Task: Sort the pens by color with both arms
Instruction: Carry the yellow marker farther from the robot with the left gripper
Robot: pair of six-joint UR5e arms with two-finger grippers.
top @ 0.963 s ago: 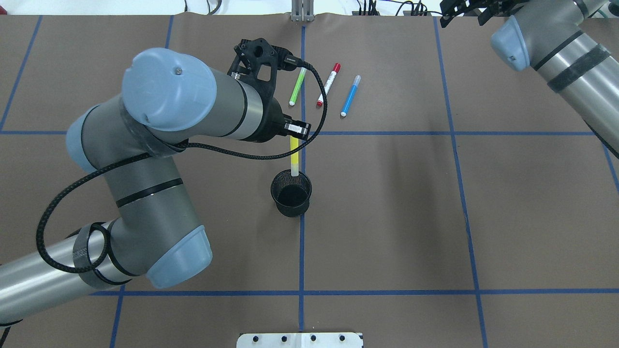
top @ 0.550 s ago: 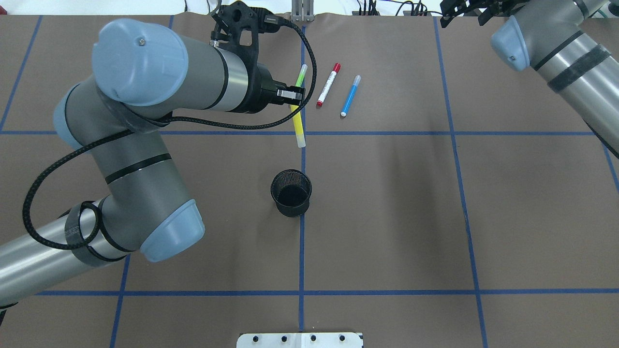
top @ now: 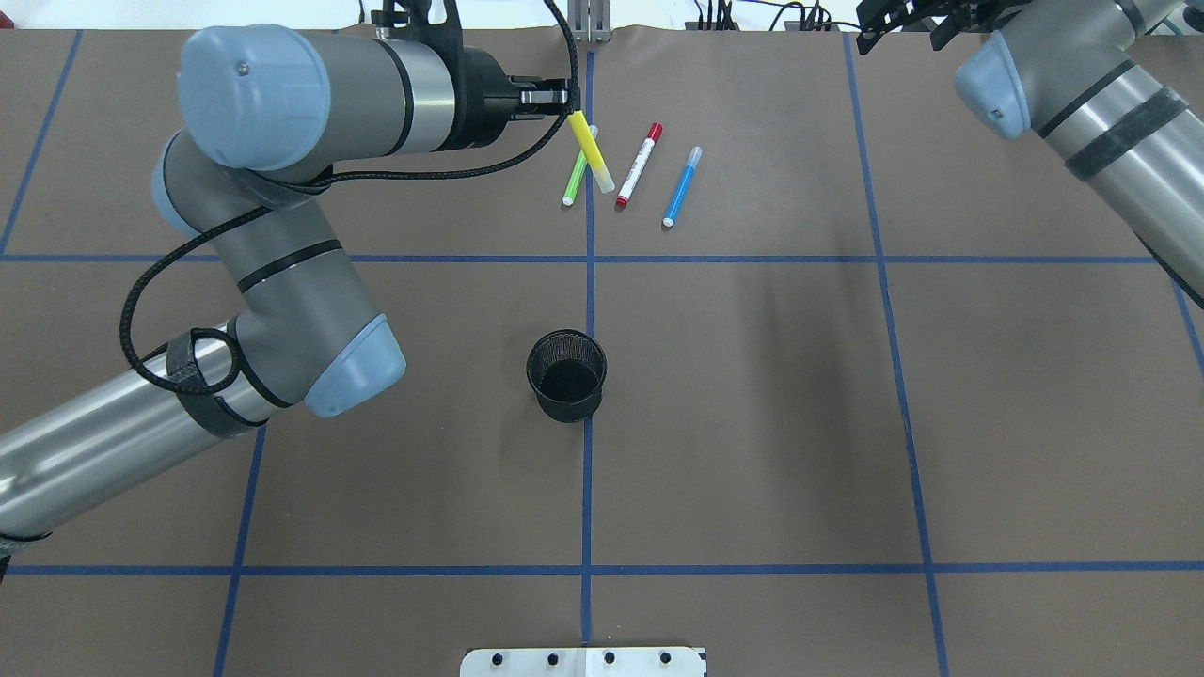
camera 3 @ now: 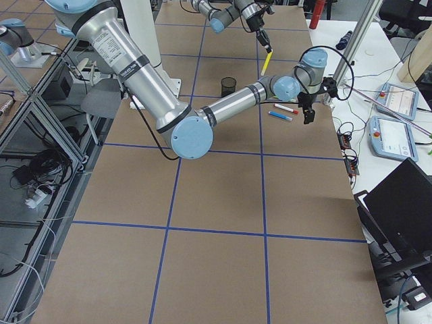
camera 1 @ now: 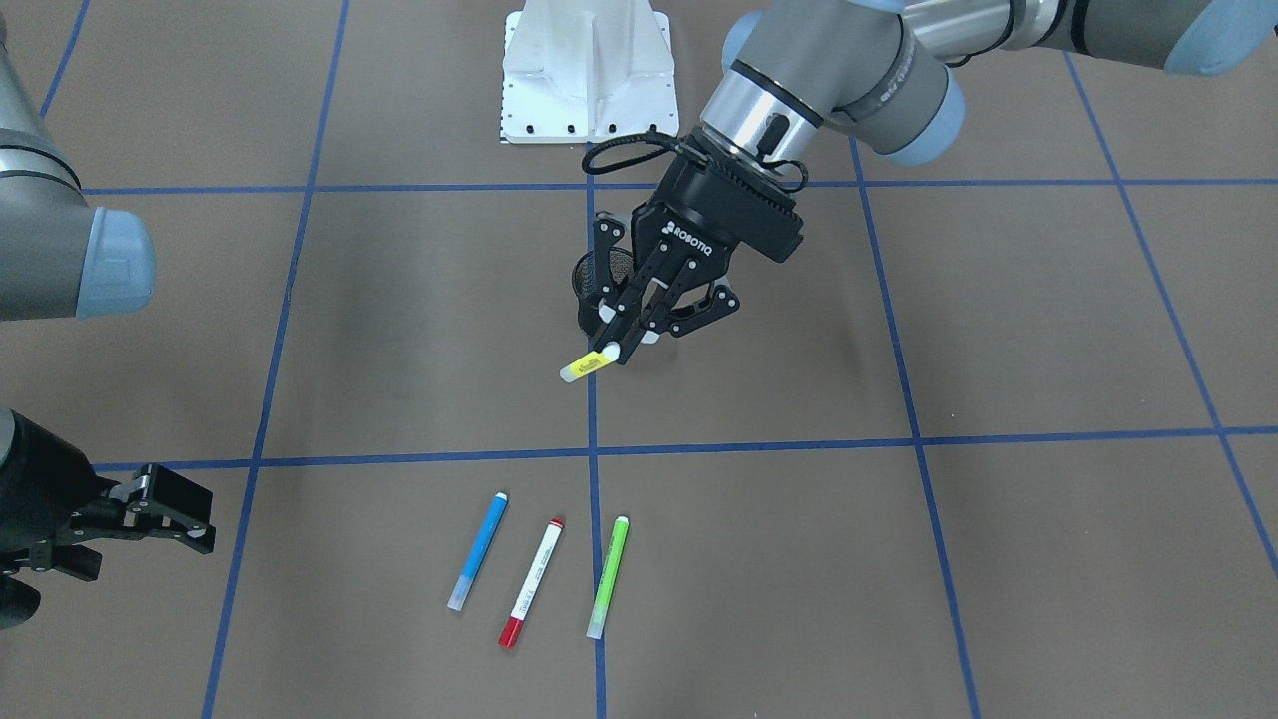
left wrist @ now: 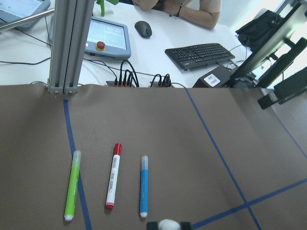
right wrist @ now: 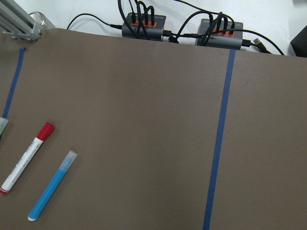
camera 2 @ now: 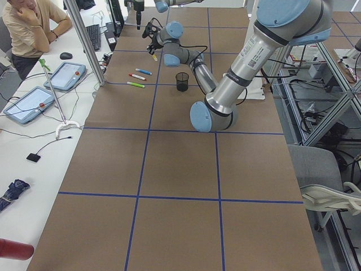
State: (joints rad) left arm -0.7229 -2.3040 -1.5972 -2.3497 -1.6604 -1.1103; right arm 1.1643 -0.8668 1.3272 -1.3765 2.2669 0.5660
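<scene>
My left gripper [top: 567,102] is shut on the yellow pen [top: 593,152] and holds it tilted above the table, over the top of the green pen [top: 572,183]. The grip also shows in the front view [camera 1: 621,348], with the yellow pen [camera 1: 587,367] sticking out below the fingers. The green pen [camera 1: 608,577], the red-capped white pen [camera 1: 532,582] and the blue pen [camera 1: 479,549] lie side by side on the table. My right gripper [camera 1: 175,517] is open and empty, well off to the side of the pens. The left wrist view shows the green [left wrist: 72,184], red [left wrist: 113,176] and blue [left wrist: 143,186] pens.
A black mesh cup [top: 566,374] stands upright on the centre line, nearer the robot than the pens. The white pedestal base [camera 1: 587,70] is at the table's near edge. Cables and power strips [right wrist: 182,28] lie past the far edge.
My left arm has carried the yellow pen away from the mesh cup towards the far side, to above the green pen. The right arm has not moved.
</scene>
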